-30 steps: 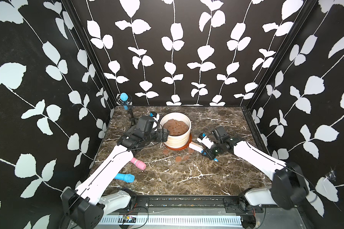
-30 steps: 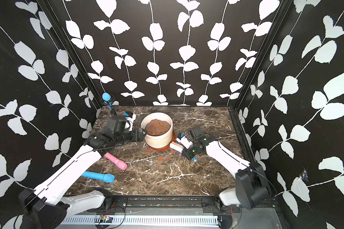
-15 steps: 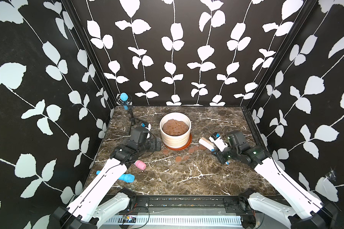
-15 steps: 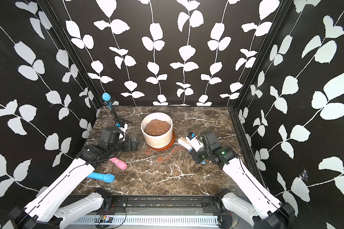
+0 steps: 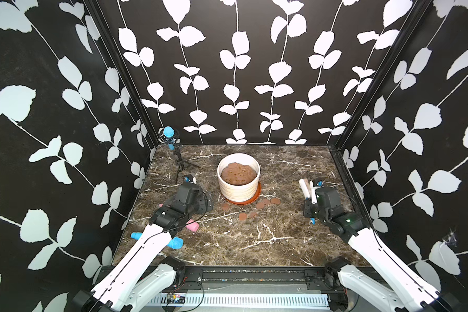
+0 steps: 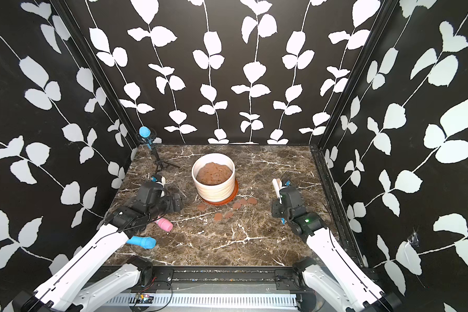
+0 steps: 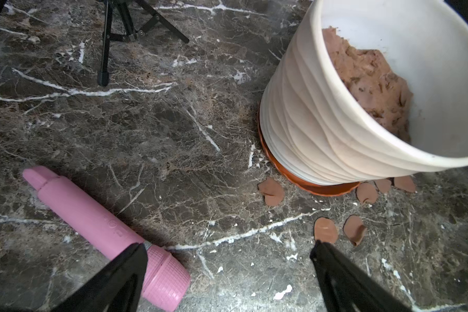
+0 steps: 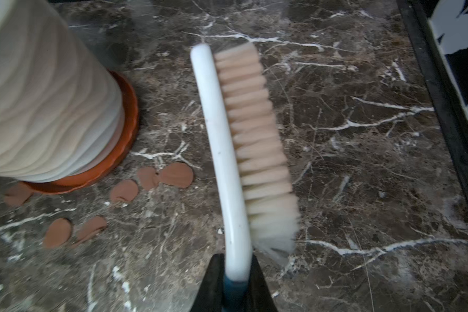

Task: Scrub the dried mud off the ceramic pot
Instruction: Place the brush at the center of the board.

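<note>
- Looking at both top views first: the ceramic pot [image 5: 238, 190] stands upright on its orange saucer [image 5: 256, 198] mid-worktop [image 5: 254, 243], with brown soil [image 5: 238, 174] inside. The dried mud [image 5: 275, 200] lies as loose flat patches on the marble just in front of the saucer. We can't spot any on the pot wall, so we'd guess the scrubbing is about done.
- Same views: the left gripper [image 5: 204, 202] sits beside the pot but apart from it, jaws wide apart and empty. The right gripper [image 5: 313, 198] is well off to the other side, jaws clamped on the scrub brush [image 5: 305, 187]. A pink cylinder [image 5: 192, 226] and a blue one [image 5: 174, 242] lie partly under the left arm [image 5: 146, 251], and a mic [image 5: 169, 133] stands in the back corner.
- Left wrist: the open jaws frame bare marble between the pink cylinder and two mud patches. The pot wall looks clean on this side.
- Right wrist: the brush is gripped at the handle end, probably so the whole row of bristles [image 8: 254, 129] stays free. They face away from the pot.
- Versus a second ago: both arms were in at the pot, with the left one against its side and the brush near its base. Now both have backed off, the left jaws have opened a touch wider, and the pot hasn't budged.
</note>
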You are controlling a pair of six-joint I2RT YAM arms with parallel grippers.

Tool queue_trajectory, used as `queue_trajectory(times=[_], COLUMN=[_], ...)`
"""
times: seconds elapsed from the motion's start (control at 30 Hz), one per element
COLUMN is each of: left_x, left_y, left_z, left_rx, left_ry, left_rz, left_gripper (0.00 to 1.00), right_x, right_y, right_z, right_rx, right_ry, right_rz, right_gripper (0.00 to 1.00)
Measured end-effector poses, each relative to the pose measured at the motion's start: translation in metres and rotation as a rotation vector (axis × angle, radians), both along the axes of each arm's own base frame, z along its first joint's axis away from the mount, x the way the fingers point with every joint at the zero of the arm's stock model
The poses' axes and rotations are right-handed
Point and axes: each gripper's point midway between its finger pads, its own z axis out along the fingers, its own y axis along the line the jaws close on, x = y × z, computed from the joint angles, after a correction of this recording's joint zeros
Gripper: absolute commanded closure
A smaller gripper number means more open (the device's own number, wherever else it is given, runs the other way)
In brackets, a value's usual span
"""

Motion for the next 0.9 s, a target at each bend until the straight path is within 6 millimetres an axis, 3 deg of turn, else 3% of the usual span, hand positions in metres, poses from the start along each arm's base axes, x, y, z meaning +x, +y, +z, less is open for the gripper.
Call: queue_trajectory(times=[0.23,0.4,0.6,0.7,0.83,0.87,0.9], left_x=[-0.004,-0.005,-0.008,-0.007,-0.006,-0.005,-0.004], left_y=[0.016,0.021,0.012,0.010,0.012,0.016,0.020], left_z=[0.000,-0.005,-0.021,-0.020,-0.020,-0.020,-0.021], left_rx=[0.042,0.075,0.072,0.067,0.076,0.086,0.098], left_ry=[-0.016,-0.015,-0.016,-0.024,-0.026,-0.026,-0.025], left_rz=[0.060,0.067,-0.013,-0.025,-0.008,0.011,0.039], left_gripper=[0.02,0.01,0.01,0.02,0.02,0.02,0.02], right_x=[0.023,0.034,0.041,0.033,0.029,0.029,0.030], right_y=[-0.037,-0.035,-0.034,-0.036,-0.034,-0.033,-0.033], right_z=[-0.047,-0.072,-0.099,-0.116,-0.125,-0.124,-0.121], right_rx=[-0.085,-0.062,-0.039,-0.043,-0.037,-0.037,-0.040], right_ry=[0.038,0.178,0.330,0.408,0.452,0.451,0.445], right_rz=[-0.144,-0.163,-0.177,-0.178,-0.154,-0.150,-0.146], right_gripper=[1.00,0.97,0.94,0.83,0.57,0.46,0.21])
